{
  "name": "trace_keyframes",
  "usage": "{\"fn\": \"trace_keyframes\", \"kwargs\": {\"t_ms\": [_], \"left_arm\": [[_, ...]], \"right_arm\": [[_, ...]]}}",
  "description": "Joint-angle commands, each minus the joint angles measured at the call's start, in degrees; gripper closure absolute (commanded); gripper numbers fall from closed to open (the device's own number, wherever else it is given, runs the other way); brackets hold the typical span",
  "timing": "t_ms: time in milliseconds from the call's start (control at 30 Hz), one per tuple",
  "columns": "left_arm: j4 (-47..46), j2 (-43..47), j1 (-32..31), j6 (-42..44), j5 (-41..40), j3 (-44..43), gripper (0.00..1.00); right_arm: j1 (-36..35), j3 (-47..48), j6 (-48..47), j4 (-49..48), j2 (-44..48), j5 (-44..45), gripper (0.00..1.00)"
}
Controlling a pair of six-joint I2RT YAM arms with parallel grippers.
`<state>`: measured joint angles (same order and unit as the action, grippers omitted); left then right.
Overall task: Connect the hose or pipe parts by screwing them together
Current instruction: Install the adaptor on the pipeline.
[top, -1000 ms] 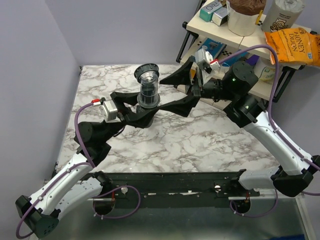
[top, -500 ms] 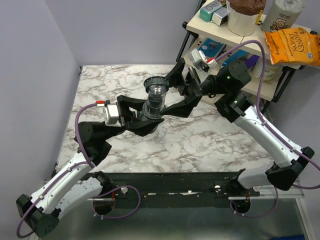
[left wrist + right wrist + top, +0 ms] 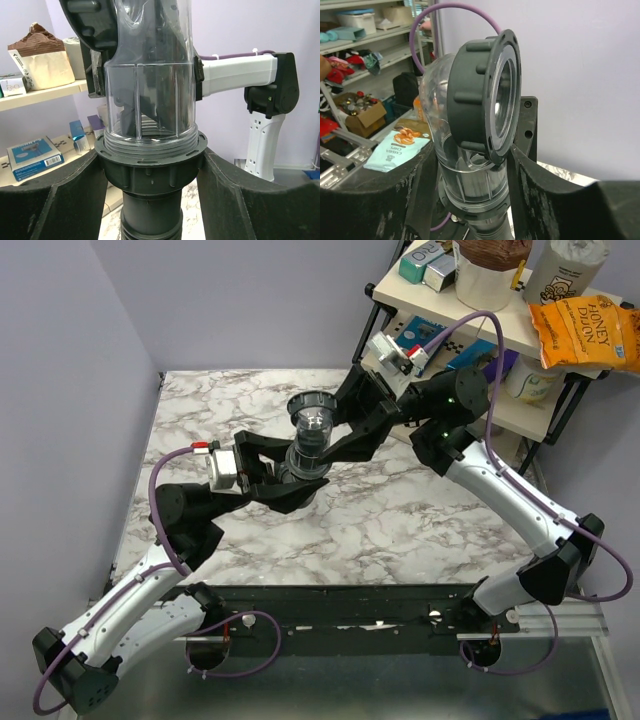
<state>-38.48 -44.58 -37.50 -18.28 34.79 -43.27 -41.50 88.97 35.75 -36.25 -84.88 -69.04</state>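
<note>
Fitting held upright above the surface.
Left fingers clamp its collar; right fingers flank the clear end, contact unclear; an uneven squeeze may tilt it.

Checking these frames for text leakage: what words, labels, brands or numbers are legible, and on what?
"HONEY DIJON": on the orange snack bag, top right of the overhead view.
Too small or blurred to read: the print on the white container, the small boxes, the barcode label on the blue box, and the label on the brown-topped bag. The teal packet reads "CASSAVA CHIPS".
</note>
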Motion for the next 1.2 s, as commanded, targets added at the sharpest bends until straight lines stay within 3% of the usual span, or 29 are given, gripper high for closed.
{"fn": "trace_keyframes", "kwargs": {"t_ms": [0, 33, 200, 233, 400, 433, 533, 733, 833, 867, 1133, 1167], "left_arm": [[-2.8, 0.2, 0.1, 1.1, 0.1, -0.8, 1.0], [-2.8, 0.3, 0.1, 1.2, -0.2, -0.9, 1.0], [-2.5, 0.1, 0.1, 2.1, -1.6, -1.3, 1.0], [-2.4, 0.0, 0.1, 2.3, -2.0, -1.4, 1.0], [-0.6, 0.1, 0.1, 5.6, -11.0, -2.1, 1.0], [-0.6, 0.2, 0.1, 7.5, -12.6, -2.2, 1.0], [-0.5, 0.0, 0.1, 9.8, -18.4, -2.4, 1.0], [-1.7, -0.3, 0.1, 14.2, -23.6, -2.9, 1.0], [-2.7, -0.8, 0.1, 15.6, -26.2, -3.2, 1.0], [-4.7, -1.2, 0.1, 17.3, -30.3, -3.6, 1.0], [-5.2, -1.8, 0.1, 20.7, -34.1, -4.4, 1.0], [-5.2, -1.7, 0.1, 21.3, -34.3, -4.4, 1.0]], "right_arm": [[0.3, 0.1, 7.1, -8.8, -1.3, -3.9, 0.53], [0.3, -0.1, 7.3, -8.8, -1.4, -4.3, 0.63], [0.4, -2.0, 6.1, -7.4, -0.4, -4.3, 0.78], [0.3, -2.4, 5.4, -6.6, -0.1, -3.4, 0.87], [0.3, -6.2, -2.2, 4.6, 4.5, 3.4, 0.99], [0.3, -6.6, -6.2, 11.2, 5.4, 8.3, 0.99], [0.2, -9.0, -8.9, 18.0, 8.4, 18.2, 0.99], [-3.9, -10.9, -17.1, 29.9, 11.8, 30.6, 0.99], [-8.9, -10.4, -23.2, 36.0, 11.8, 41.8, 0.99], [-16.3, -11.2, -28.0, 39.5, 10.3, 64.0, 0.99], [-28.9, -4.7, -30.7, 47.4, 1.0, 102.5, 0.99], [-29.5, -3.4, -29.6, 48.8, -0.2, 110.9, 0.99]]}}
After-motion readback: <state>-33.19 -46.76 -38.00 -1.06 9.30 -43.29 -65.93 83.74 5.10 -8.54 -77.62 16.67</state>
